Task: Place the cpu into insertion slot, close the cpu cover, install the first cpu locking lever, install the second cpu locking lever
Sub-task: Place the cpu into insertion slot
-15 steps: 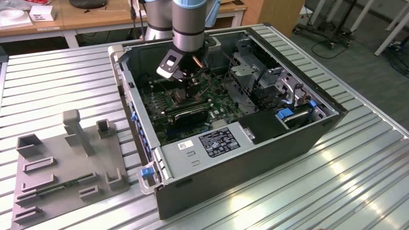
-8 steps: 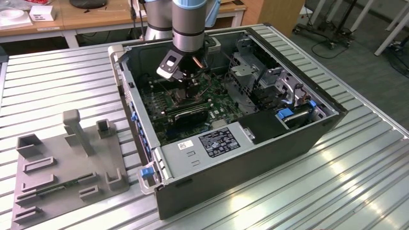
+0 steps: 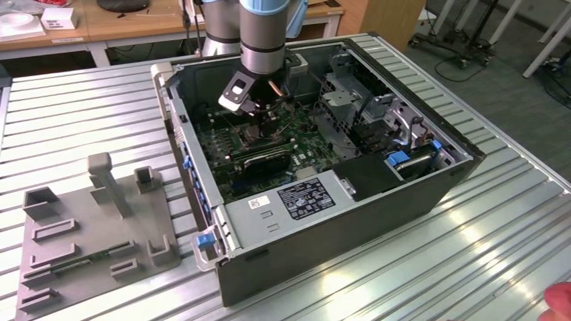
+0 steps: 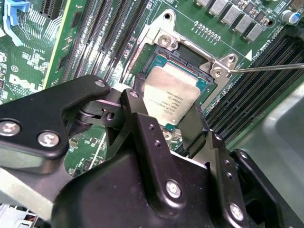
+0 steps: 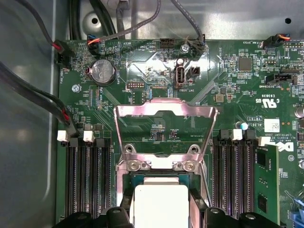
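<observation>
While the fingers of the gripper are clamping the cpu over the insertion slot, with the cpu cover standing open, any tilt is probably risking bent pins.

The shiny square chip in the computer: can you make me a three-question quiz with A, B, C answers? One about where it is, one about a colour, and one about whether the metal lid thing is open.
1. Where is the cpu?
A) on the grey tray outside the case
B) in the gripper at the insertion slot
C) on the slatted table

2. What colour is the circuit board?
A) red
B) blue
C) green

3. How is the cpu cover?
A) swung open
B) shut over the cpu
C) lying outside the case

Answers:
1 B: in the second wrist view the fingers flank the cpu at the insertion slot.
2 C: it is green in both wrist views.
3 A: in the first wrist view the cpu cover is tipped back beyond the insertion slot.
</observation>
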`<act>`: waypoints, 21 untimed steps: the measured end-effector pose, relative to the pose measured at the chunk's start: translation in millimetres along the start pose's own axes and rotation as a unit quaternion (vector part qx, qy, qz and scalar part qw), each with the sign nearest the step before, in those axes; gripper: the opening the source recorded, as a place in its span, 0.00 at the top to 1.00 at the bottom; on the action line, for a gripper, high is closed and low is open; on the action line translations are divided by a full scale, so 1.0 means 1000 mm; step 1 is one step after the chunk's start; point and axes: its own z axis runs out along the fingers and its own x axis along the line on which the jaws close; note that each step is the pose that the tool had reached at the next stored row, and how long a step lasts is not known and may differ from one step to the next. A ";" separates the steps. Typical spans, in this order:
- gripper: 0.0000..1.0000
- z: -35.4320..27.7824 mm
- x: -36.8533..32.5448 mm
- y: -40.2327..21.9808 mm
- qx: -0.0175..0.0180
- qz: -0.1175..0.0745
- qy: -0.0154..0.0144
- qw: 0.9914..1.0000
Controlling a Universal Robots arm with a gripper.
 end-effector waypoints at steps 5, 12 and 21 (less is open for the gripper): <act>0.46 0.0001 0.0000 0.0000 0.000 0.000 0.000 1.000; 0.46 -0.0046 0.0001 0.0001 0.000 0.000 0.001 1.000; 0.46 -0.0031 0.0001 -0.0004 0.000 0.000 0.001 1.000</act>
